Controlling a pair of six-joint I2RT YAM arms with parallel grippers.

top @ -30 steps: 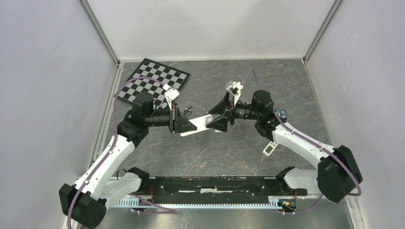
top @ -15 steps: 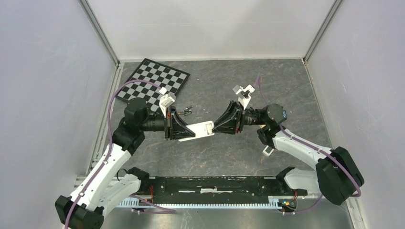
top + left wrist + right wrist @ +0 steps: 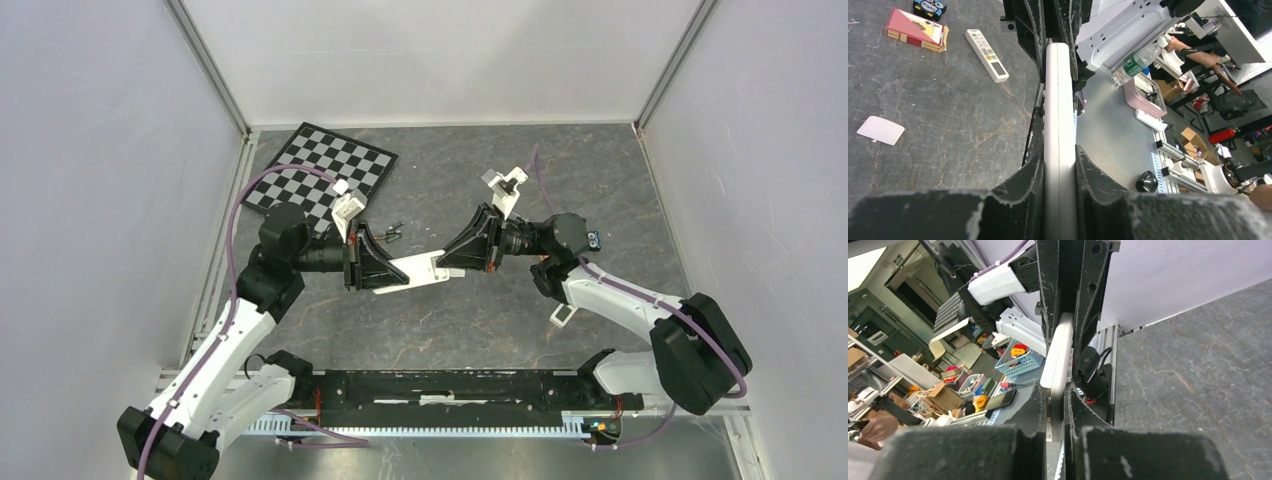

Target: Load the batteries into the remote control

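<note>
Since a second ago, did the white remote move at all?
Yes. The remote control has shifted slightly toward the base rail at the near edge, away from the checkerboard.

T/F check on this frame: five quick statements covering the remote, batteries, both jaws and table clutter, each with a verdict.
1. The remote control is clamped at both ends, left jaws on one end and right jaws on the other. True.
2. The batteries are gripped by the right jaws. False: they lie on the table near the checkerboard.
3. The left jaws are open and empty. False: they are shut on the remote control.
4. The checkerboard lies toward the table's far left corner. True.
5. A small flat white piece lies loose on the table. True.
</note>
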